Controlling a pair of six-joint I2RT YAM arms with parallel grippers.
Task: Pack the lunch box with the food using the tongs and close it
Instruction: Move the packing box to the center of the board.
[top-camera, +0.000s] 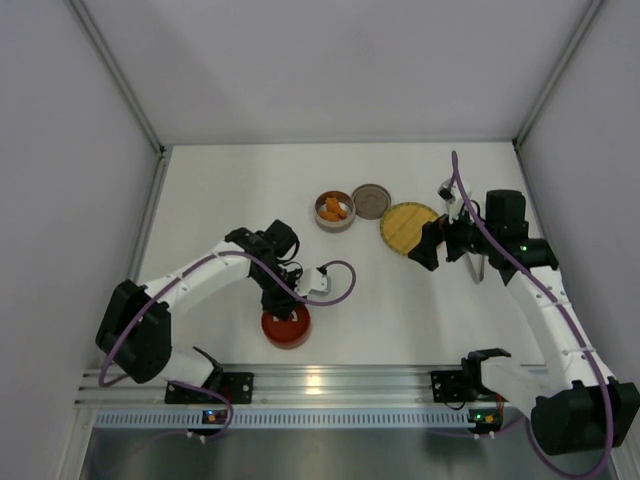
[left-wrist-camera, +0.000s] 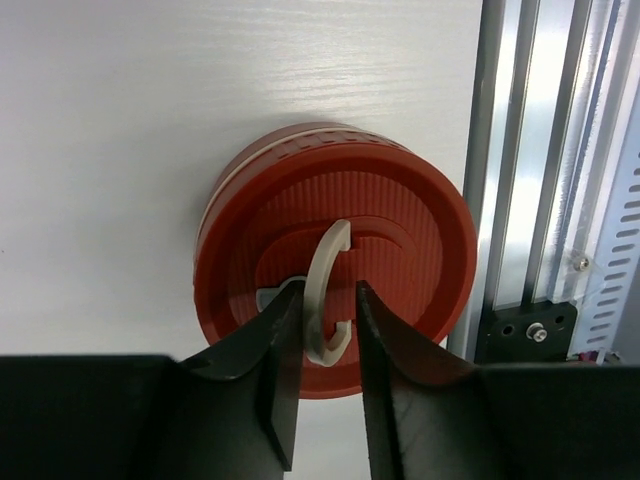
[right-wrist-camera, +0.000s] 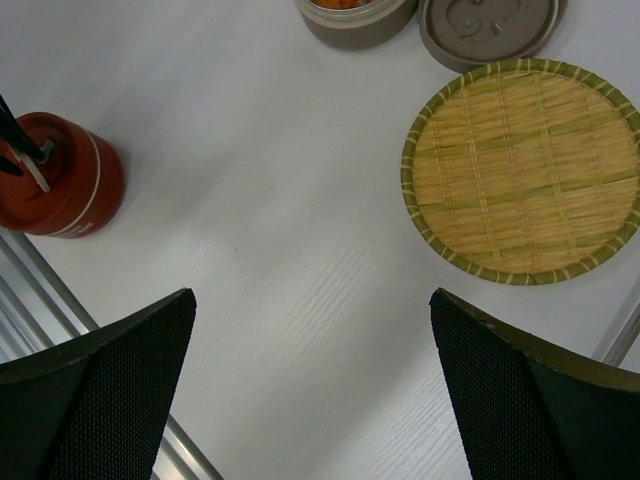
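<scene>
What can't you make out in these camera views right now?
Inside of the red container: its lid covers it in every view.
Food in the brown bowl: tiny in the top view, cut by the right wrist view's top edge.
Left end effector grip: fingers flank the ring handle; contact unclear.
Tongs: perhaps a grey sliver under the right arm, top view; too small.
</scene>
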